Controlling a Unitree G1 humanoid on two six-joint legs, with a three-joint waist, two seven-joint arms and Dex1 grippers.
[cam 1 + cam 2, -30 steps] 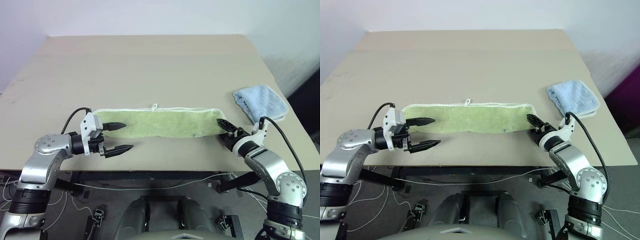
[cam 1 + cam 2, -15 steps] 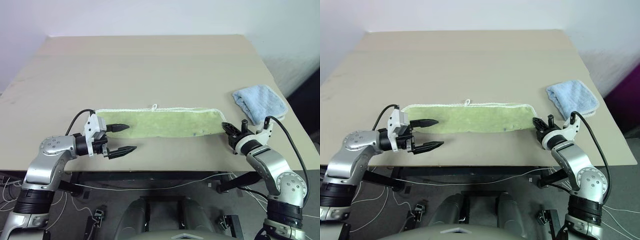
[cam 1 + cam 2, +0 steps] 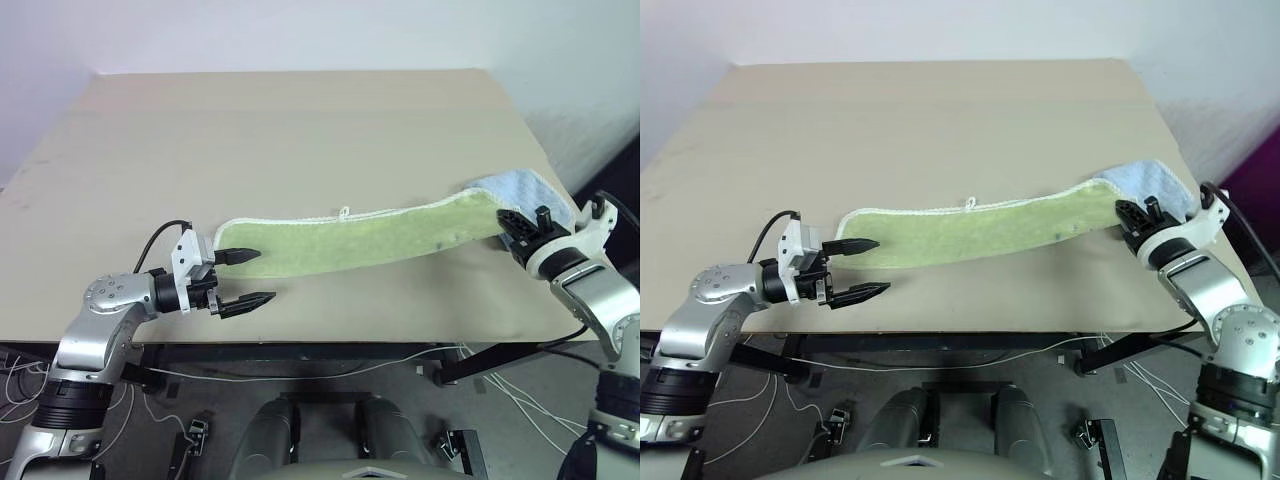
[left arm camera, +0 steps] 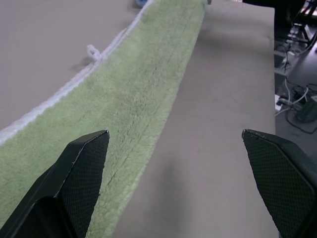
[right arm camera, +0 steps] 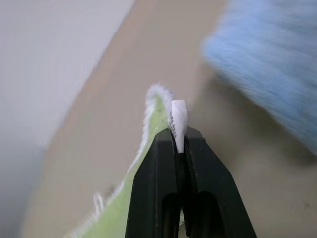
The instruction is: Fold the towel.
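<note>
The towel is a long, narrow strip of light green terry with white corded edging and a small white loop on its far edge. It stretches across the near part of the tan table. My right gripper is shut on the towel's right end and holds that end lifted above the table; in the right wrist view the fingers pinch the green cloth and a white tag. My left gripper stands open at the towel's left end, one finger over the cloth, the other off it.
A smaller light blue towel lies crumpled near the table's right edge, just behind the lifted green end. The table's front edge runs close under both grippers. Cables hang below the table.
My right gripper closed on the towel's right end and rose up and to the right, dragging the whole strip rightward and lifting that end. The left gripper stayed in place, still open.
</note>
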